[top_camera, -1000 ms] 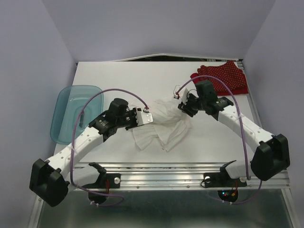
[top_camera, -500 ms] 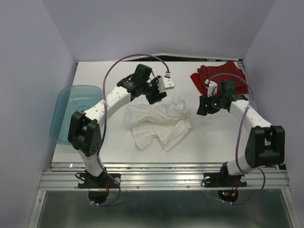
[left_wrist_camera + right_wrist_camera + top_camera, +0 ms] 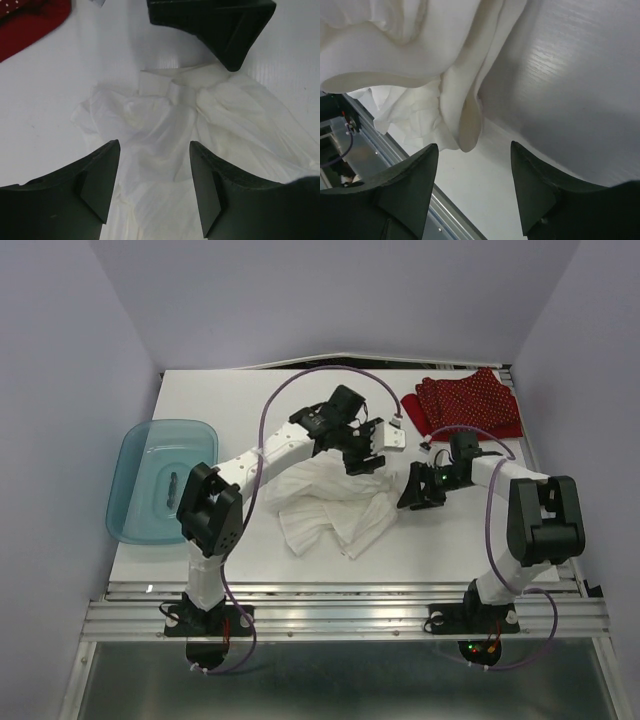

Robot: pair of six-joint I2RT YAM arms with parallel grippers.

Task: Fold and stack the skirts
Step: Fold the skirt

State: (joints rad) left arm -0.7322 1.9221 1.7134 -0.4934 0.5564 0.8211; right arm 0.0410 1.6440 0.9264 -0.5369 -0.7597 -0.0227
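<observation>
The white skirt (image 3: 330, 502) lies crumpled and wrinkled on the middle of the table. The red polka-dot skirt (image 3: 467, 405) lies at the back right. My left gripper (image 3: 366, 456) is open and hovers over the white skirt's far right part. In the left wrist view the white cloth (image 3: 160, 125) shows between its fingers (image 3: 154, 145). My right gripper (image 3: 413, 491) is open and empty at the white skirt's right edge, low over the table. In the right wrist view (image 3: 474, 145) a fold of the white skirt (image 3: 455, 90) hangs just ahead of it.
A translucent teal tub (image 3: 143, 455) stands at the table's left edge with a small dark object inside. The metal rail (image 3: 340, 605) runs along the near edge. The right gripper's black body (image 3: 215, 25) and a corner of the red skirt (image 3: 30, 17) show in the left wrist view.
My left gripper has swung to the right, from over the white skirt's left part to over its far right part. My right gripper has moved lower and nearer, up to the skirt's right edge.
</observation>
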